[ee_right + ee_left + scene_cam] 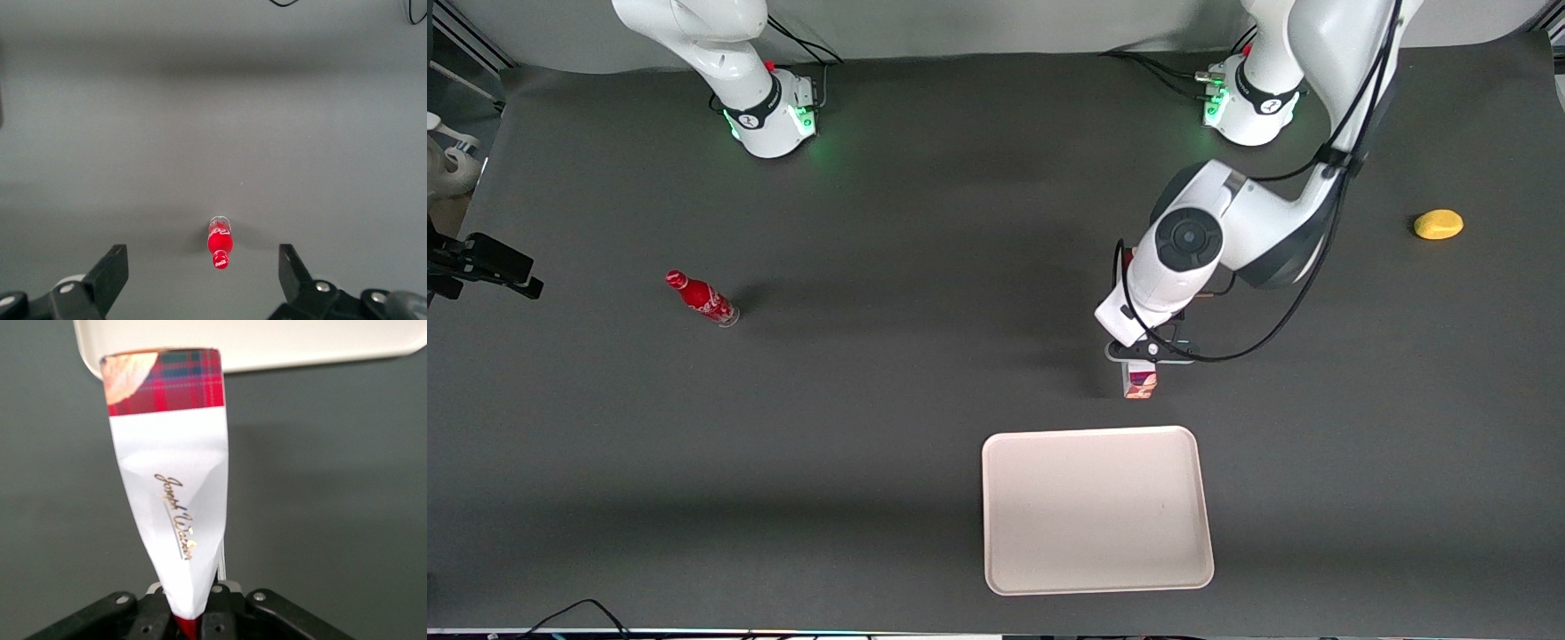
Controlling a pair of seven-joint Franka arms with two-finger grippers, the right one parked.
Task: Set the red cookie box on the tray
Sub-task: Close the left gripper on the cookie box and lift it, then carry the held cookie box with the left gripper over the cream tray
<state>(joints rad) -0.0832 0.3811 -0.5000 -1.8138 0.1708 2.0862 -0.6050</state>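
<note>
My left gripper (1144, 354) is shut on the red cookie box (1141, 380), a long narrow carton with a white patch and red tartan end. In the left wrist view the box (170, 473) sticks out from between the shut jaws (190, 620), its end reaching over the tray's rim (267, 347). The box hangs above the dark table, a little farther from the front camera than the pale cream-pink tray (1096, 508), which holds nothing.
A small red soda bottle (701, 298) lies toward the parked arm's end of the table; it also shows in the right wrist view (220, 243). A yellow lemon-like object (1438, 224) lies toward the working arm's end.
</note>
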